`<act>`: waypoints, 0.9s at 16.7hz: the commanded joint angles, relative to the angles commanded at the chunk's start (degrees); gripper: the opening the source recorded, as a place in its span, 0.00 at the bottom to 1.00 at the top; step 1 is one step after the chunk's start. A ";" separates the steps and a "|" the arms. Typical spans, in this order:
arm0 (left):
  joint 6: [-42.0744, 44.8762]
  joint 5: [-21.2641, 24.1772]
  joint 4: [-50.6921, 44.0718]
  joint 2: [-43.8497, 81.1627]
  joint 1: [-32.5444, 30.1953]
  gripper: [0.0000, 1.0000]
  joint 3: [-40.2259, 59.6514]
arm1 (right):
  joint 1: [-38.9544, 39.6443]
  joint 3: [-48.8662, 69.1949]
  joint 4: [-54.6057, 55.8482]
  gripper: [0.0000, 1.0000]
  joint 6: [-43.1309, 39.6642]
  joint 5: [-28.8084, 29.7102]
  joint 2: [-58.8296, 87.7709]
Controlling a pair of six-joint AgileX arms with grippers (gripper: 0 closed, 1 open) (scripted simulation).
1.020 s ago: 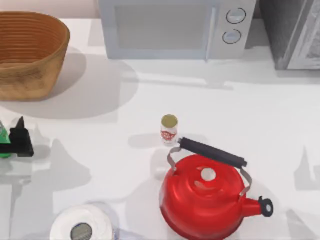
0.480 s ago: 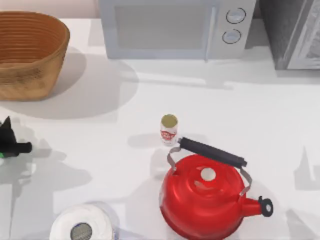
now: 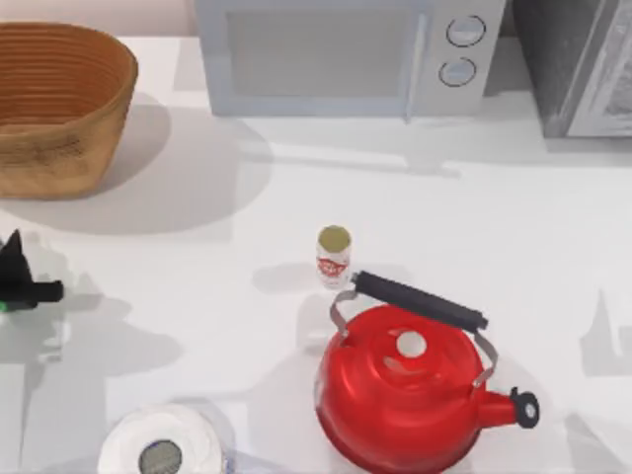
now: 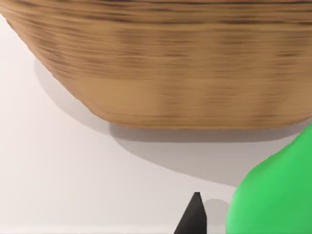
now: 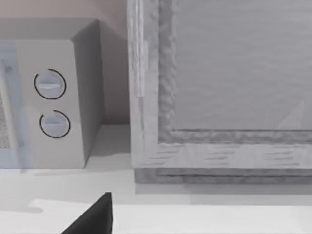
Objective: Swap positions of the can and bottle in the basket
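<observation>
The can [image 3: 334, 255], white with a red label and a gold top, stands upright mid-table just behind the red kettle [image 3: 405, 395]. The wicker basket [image 3: 59, 109] sits at the far left rear, nothing visible inside it. At the table's left edge, in front of the basket, my left gripper [image 3: 20, 281] is shut on the green bottle [image 3: 4, 306], which is mostly cut off. In the left wrist view the bottle [image 4: 273, 195] is large beside one black fingertip [image 4: 195, 217], facing the basket's wall [image 4: 161, 63]. A black part of my right gripper [image 5: 92, 219] points at the rear appliances.
A grey microwave [image 3: 346, 54] stands at the back centre, with a grey appliance [image 3: 583, 64] to its right. A white paper roll [image 3: 160, 449] sits at the front left. Open tabletop lies between the basket and the can.
Since one second ago my left gripper and the bottle have shifted left toward the table's edge, leaving less green in sight. Over the last half second nothing moved.
</observation>
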 joint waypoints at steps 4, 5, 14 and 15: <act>0.05 0.01 -0.02 0.00 0.00 0.00 -0.08 | 0.00 0.00 0.00 1.00 0.00 0.00 0.00; 0.05 0.05 -0.03 -0.04 0.07 0.00 -0.07 | 0.00 0.00 0.00 1.00 0.00 0.00 0.00; -0.71 6.89 -19.18 -12.69 17.49 0.00 10.84 | 0.00 0.00 0.00 1.00 0.00 0.00 0.00; -0.82 7.32 -23.95 -14.65 18.53 0.00 14.18 | 0.00 0.00 0.00 1.00 0.00 0.00 0.00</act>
